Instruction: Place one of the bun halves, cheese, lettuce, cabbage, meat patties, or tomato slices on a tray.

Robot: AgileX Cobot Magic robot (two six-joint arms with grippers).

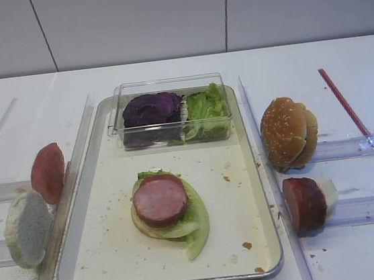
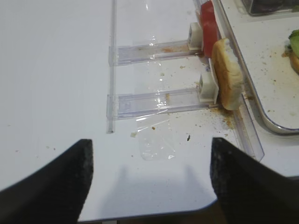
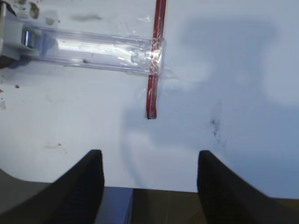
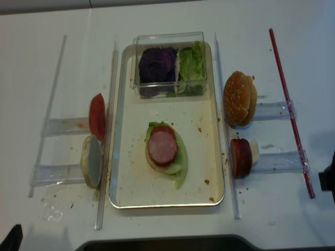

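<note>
A large rectangular silver metal tray (image 1: pixel 259 192) with a raised rim and a crumb-speckled cream floor is lying at the middle of the white table (image 1: pixel 341 68). At its centre one stack is sitting: a pale bun base at the bottom, one crinkly light green lettuce leaf (image 1: pixel 195 223) over it, and one round pinkish-brown meat patty (image 1: pixel 160 199) on top. At the tray's twelve o'clock end a small clear plastic box (image 1: pixel 167 88) is holding one dark purple cabbage clump (image 1: pixel 151 109) and, just beside it towards three o'clock, more green lettuce (image 1: pixel 208 109).

At nine o'clock of the tray, outside the rim, two pieces are standing on edge in clear plastic racks (image 2: pixel 154 100): one red tomato slice (image 1: pixel 47 173) and, nearer the six o'clock side, one pale whitish bun half (image 1: pixel 27 229). At three o'clock, two golden-brown sesame-dotted bun halves (image 1: pixel 287 133) are leaning together, and below them one dark reddish patty (image 1: pixel 305 203) is standing against a white block. One thin red strip (image 1: pixel 361 127) is lying along the far three o'clock side.

The right gripper (image 3: pixel 149 179) is hanging over bare table near the red strip's end, its two black fingers (image 3: pixel 84 186) spread wide with nothing between them. The left gripper (image 2: pixel 149 177) is hanging over the table at the tray's eight o'clock corner, jaws likewise wide apart and empty.
</note>
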